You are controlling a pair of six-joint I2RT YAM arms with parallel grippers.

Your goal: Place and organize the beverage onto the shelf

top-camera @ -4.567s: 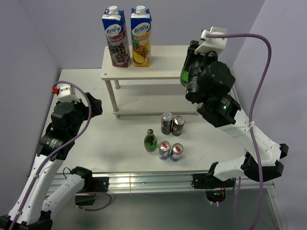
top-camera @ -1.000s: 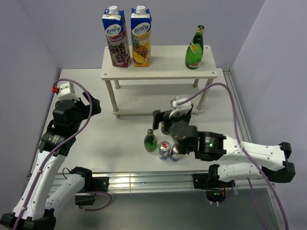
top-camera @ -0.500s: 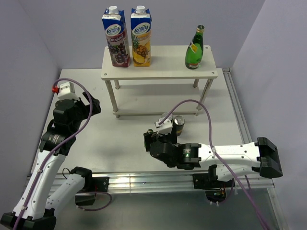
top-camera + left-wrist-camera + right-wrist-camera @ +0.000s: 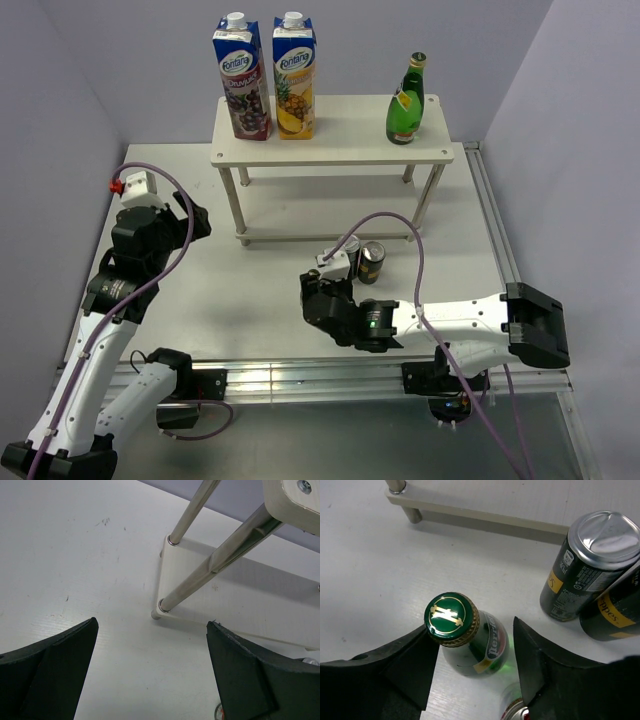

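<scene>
**Top view.** We list the shelf at the far side of the table. On its top board two cartons stand at the left end and one placed bottle stands upright at the right end. Just in front of the shelf's lower board, two dark cans stand together. The right gripper sits low in front of the shelf, just left of those cans. It hides what lies under it, so this view does not show how its jaws stand. The left gripper hangs off the shelf's left end, well apart from the drinks.

**Left wrist view.** We see the shelf's left legs, the lower board and a corner of the top board. The left jaws are spread wide with nothing between them.

**Right wrist view.** We record a green bottle standing upright in front of the shelf's lower board, its cap facing the camera and its long axis vertical. The right fingers flank it, one on each side. The jaws are spread and not clamped, though we cannot tell whether the left finger brushes the cap. The dark cans stand to its right. The rim of another can shows on the side away from the shelf.

**Judgement.** The right arm is much the nearer. The bottle is already centred in the jaws, so the next move calls for closing on the body and lifting straight up along its axis, clear of the cans.
</scene>
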